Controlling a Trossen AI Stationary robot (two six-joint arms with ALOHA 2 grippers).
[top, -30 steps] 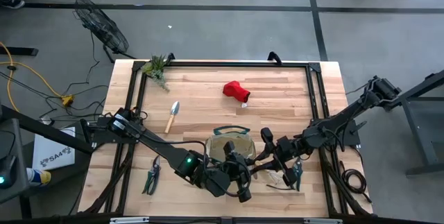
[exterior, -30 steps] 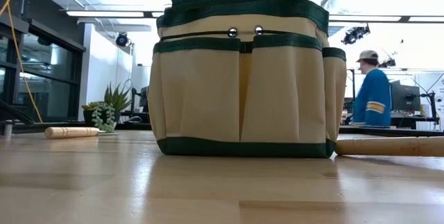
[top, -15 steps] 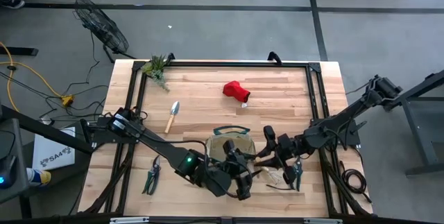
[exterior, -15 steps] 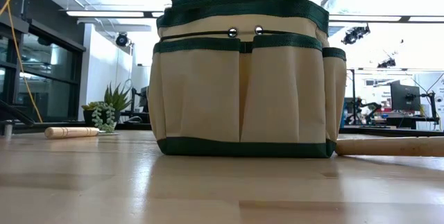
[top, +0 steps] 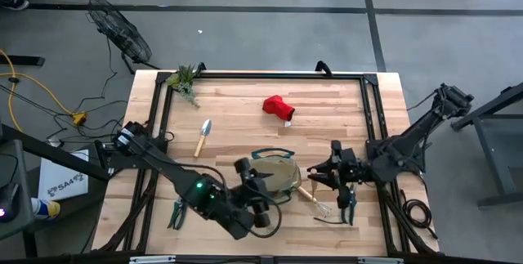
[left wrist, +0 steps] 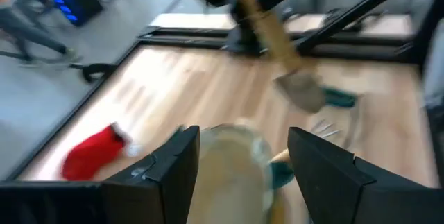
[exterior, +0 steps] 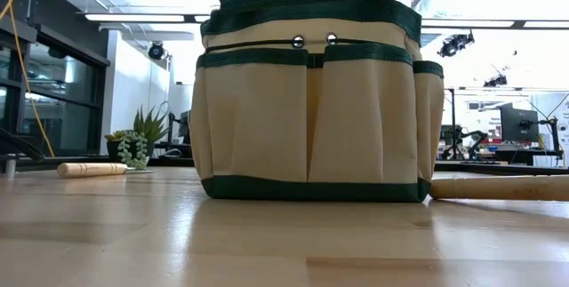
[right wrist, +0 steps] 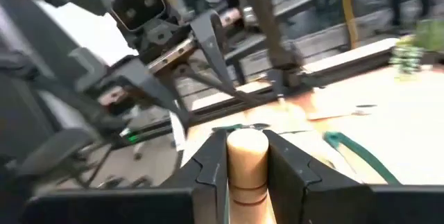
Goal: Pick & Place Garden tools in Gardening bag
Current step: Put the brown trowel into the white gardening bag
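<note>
Gardening bag (top: 274, 174) sits between left tool (top: 260, 184) and right tool (top: 317, 174).

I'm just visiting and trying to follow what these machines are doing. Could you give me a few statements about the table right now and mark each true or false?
1. The red glove lies inside the gardening bag. False: it lies on the table, apart from the bag.
2. The right hand is closed on a wooden handle. True.
3. The left hand has its fingers spread, with nothing between them. True.
4. A trowel lies on the table between the plant sprig and the bag. True.
5. The bag has tipped onto its side. False: it stands upright in the low view.
6. Green-handled pruners lie beside the glove. False: they lie near the table's front left edge.
</note>
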